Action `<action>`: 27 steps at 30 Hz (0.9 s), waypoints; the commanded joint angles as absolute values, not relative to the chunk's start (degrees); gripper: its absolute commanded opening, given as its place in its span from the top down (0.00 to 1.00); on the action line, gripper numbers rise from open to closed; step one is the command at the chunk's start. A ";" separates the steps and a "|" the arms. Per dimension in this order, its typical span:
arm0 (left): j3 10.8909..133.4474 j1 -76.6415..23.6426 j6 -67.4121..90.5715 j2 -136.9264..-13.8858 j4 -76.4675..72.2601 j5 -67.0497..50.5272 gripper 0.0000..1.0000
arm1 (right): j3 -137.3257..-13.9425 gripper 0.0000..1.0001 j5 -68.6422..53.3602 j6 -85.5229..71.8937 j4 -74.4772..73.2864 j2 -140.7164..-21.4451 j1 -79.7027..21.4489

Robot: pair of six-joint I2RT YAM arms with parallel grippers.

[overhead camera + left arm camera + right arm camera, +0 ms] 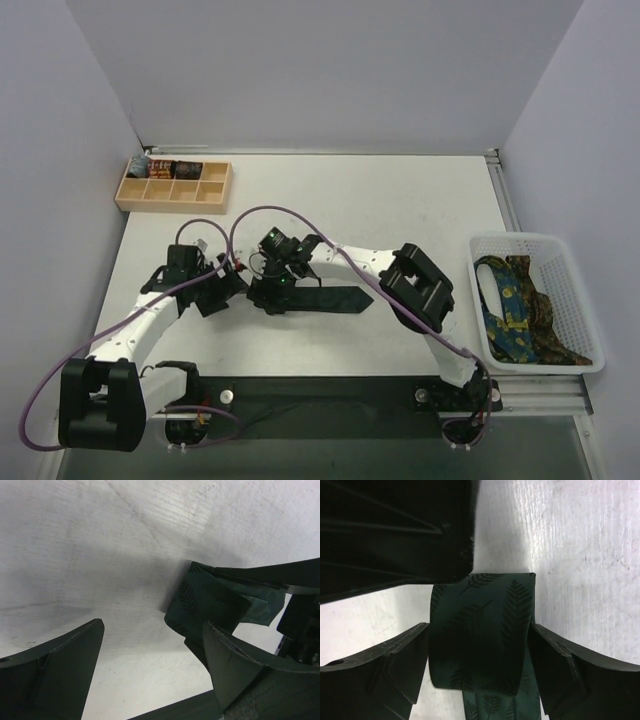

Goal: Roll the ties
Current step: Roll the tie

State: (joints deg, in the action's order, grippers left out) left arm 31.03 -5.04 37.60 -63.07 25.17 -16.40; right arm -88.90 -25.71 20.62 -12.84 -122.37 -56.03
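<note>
1. Black plastic fingers (pixel 395 655) of the right gripper (pixel 479 630) sit nearest the lens in the right wrist view. One stands on each side of a dark green fabric necktie (pixel 480 605) printed with faint fern leaves.
2. One end of the dark green necktie is rolled into a short, loose cylinder lying on the white table (pixel 400 200). The flat strip runs out from under the roll toward the bottom of that view.
3. The right gripper's jaws are spread to the roll's width, each finger right at a side edge. Whether they press on the fabric cannot be told.
4. Seen from above, the unrolled length lies flat near the table's middle, running rightward from the right gripper to a pointed tip.
5. The left gripper (pixel 152 624) is spread wide, just left of the roll. In its wrist view the roll sits beside and partly behind the finger at the right of that view, and only bare table lies between the jaws.
6. At the right table edge, well apart from both grippers, a white plastic mesh basket (pixel 560 243) holds a blue and yellow patterned necktie (pixel 505 310) and a brown patterned necktie (pixel 548 322), heaped together.
7. At the far left corner sits a shallow wooden tray (pixel 172 196) divided into compartments, with small dark items in its back row.
8. Thin purple cables (pixel 270 210) loop over both arms.
</note>
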 commanded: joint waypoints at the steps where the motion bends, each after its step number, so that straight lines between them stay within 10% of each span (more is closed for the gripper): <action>1: 29.27 -5.54 40.25 -61.87 18.56 -21.53 0.08 | -89.21 0.21 -25.23 18.99 -16.26 -114.79 -56.43; 27: 29.79 -19.59 43.24 -66.44 13.89 -9.76 0.10 | -60.74 0.53 -20.39 -42.27 14.05 -100.72 -49.48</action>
State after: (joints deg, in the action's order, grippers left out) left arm 28.27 -18.37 42.94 -65.87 16.03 -12.49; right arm -61.12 -18.92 -36.99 6.26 -100.68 -49.17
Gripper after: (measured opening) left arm 0.904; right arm 0.473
